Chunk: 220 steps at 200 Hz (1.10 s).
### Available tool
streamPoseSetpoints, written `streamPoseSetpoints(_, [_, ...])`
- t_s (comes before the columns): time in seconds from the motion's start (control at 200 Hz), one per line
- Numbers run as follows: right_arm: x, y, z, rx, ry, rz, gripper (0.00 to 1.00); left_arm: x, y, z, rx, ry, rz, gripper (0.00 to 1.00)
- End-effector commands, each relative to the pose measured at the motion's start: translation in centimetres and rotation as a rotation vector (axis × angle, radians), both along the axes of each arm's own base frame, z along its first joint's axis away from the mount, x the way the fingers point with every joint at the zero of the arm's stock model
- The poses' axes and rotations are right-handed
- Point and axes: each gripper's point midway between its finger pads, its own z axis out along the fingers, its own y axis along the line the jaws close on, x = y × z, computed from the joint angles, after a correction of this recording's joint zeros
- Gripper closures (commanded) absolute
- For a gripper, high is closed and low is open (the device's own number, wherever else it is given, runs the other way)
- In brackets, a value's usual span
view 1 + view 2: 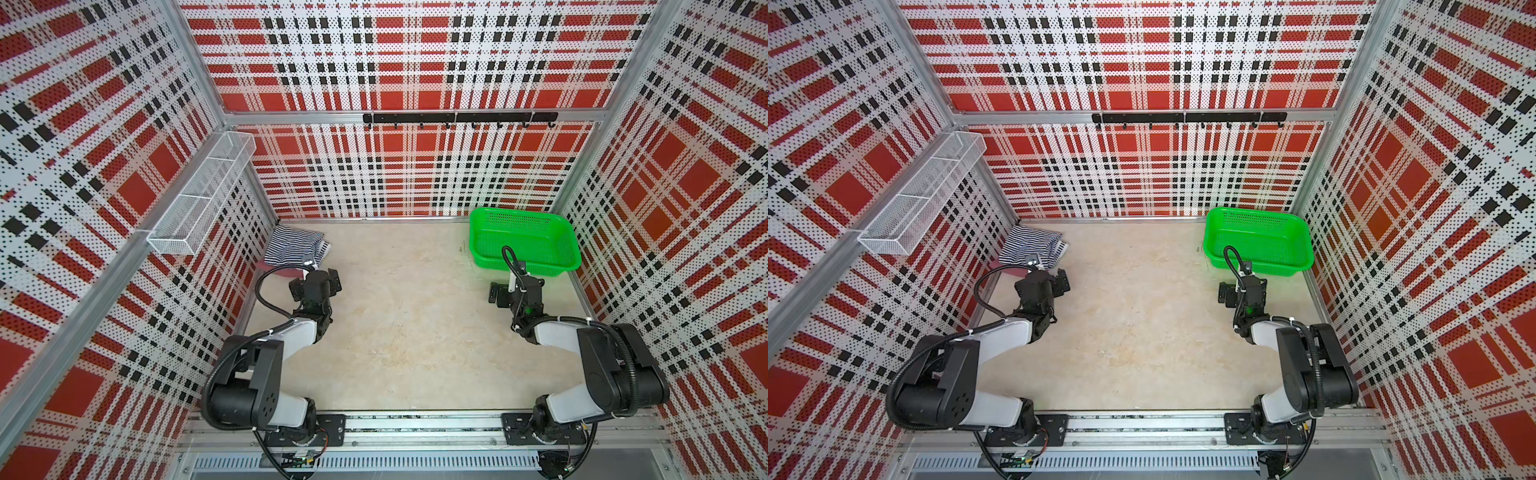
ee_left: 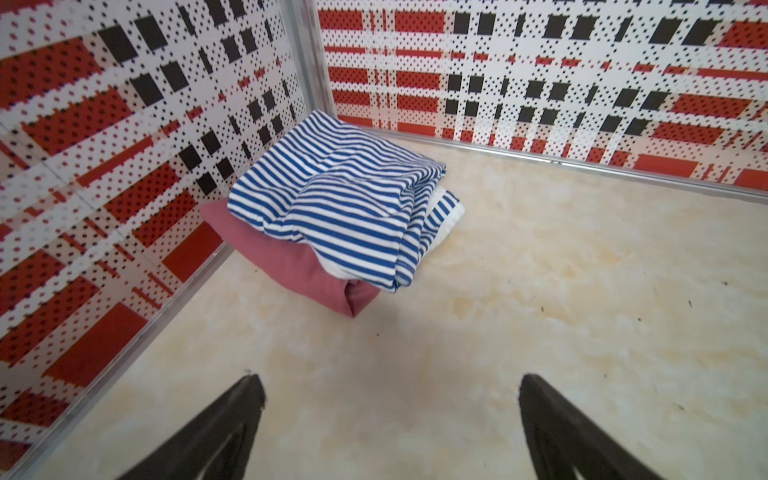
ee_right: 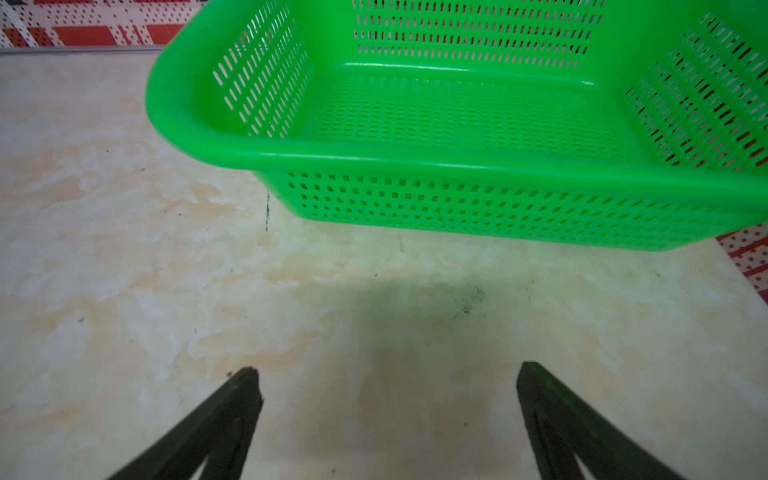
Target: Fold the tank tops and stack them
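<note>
Striped tank top (image 2: 332, 199) lies folded on the rose tank top (image 2: 286, 266) in the surface's (image 1: 407, 332) 10 o'clock corner. Left gripper (image 2: 388, 382) and right gripper (image 3: 386, 374) both stand spread wide, holding nothing, the latter near the green basket (image 3: 415, 158) at 2 o'clock.

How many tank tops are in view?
2, stacked in the far left corner: the striped tank top on top of the maroon tank top. The green basket holds none.

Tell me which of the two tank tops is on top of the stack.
The striped tank top; it lies over the plain rose tank top, which only peeks out beneath it.
</note>
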Motion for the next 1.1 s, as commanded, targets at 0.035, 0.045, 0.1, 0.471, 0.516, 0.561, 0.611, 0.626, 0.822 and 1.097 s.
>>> streamPoseSetpoints(0.035, [0.9, -1.4, 3.4, -0.036, -0.155, -0.054, 0.00, 1.7, 0.5, 1.4, 0.075, -0.085, -0.001, 0.02])
streamPoseSetpoints(0.045, [0.9, -1.5, 3.5, -0.041, -0.159, -0.059, 0.00, 1.8, 0.5, 1.3, 0.077, -0.084, -0.003, 0.02])
streamPoseSetpoints(0.1, [0.6, -1.9, 4.0, -0.068, -0.193, -0.072, 0.00, 1.8, 0.5, 1.3, 0.086, -0.097, -0.009, 0.02])
streamPoseSetpoints(0.471, [-1.6, -3.5, 4.0, -0.012, -0.367, -0.069, 0.00, -0.4, 2.7, 1.6, 0.009, -0.221, -0.011, 0.02])
streamPoseSetpoints(0.516, [-1.6, -3.7, 4.3, -0.007, -0.385, -0.073, 0.00, -0.9, 2.6, 1.9, 0.008, -0.244, -0.011, 0.02])
streamPoseSetpoints(0.561, [-1.5, -3.8, 3.9, -0.001, -0.349, -0.080, 0.00, -1.7, 2.7, 2.2, 0.008, -0.272, -0.011, 0.02])
streamPoseSetpoints(0.611, [-1.5, -3.7, 4.4, -0.009, -0.388, -0.075, 0.00, -3.0, 2.8, 2.2, 0.005, -0.306, -0.005, 0.02])
streamPoseSetpoints(0.626, [-1.5, -3.7, 4.4, -0.009, -0.388, -0.075, 0.00, -3.4, 2.9, 2.1, -0.002, -0.319, -0.002, 0.02])
streamPoseSetpoints(0.822, [-1.4, -3.5, 4.1, -0.006, -0.360, -0.067, 0.00, -4.6, 3.1, 2.6, 0.015, -0.391, 0.020, 0.02])
streamPoseSetpoints(1.097, [-1.3, -3.5, 4.1, -0.018, -0.366, -0.065, 0.00, -4.7, 3.0, 2.9, 0.015, -0.408, 0.016, 0.02])
